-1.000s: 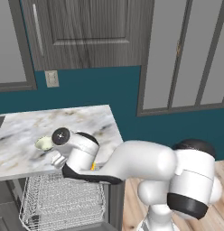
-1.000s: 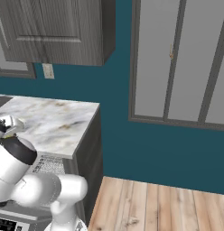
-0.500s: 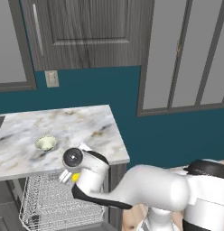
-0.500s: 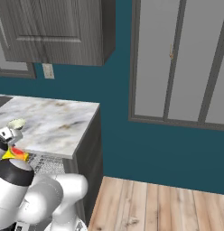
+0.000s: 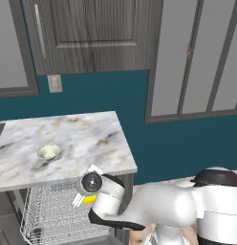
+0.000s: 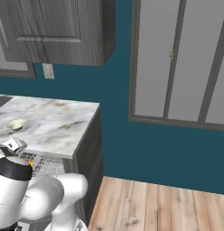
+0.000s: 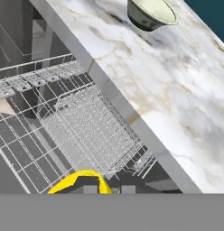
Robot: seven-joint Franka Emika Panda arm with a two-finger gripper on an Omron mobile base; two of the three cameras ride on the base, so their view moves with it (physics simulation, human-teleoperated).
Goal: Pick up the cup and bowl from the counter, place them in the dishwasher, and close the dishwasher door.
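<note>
While held in the closed fingers (image 7: 102,187), the cup (image 5: 89,199) hangs below the front edge of the bench (image 5: 91,143), over the white wire rack (image 5: 48,215) of the open dishwasher (image 5: 25,225). Yellow rim of the cup visible in the hand view, at its bottom edge above the rack wires. The bowl (image 5: 48,152) upright on the bench, left of centre, well apart from the cup. Bowl also seen in the right base view, near the left edge of the marble.
</note>
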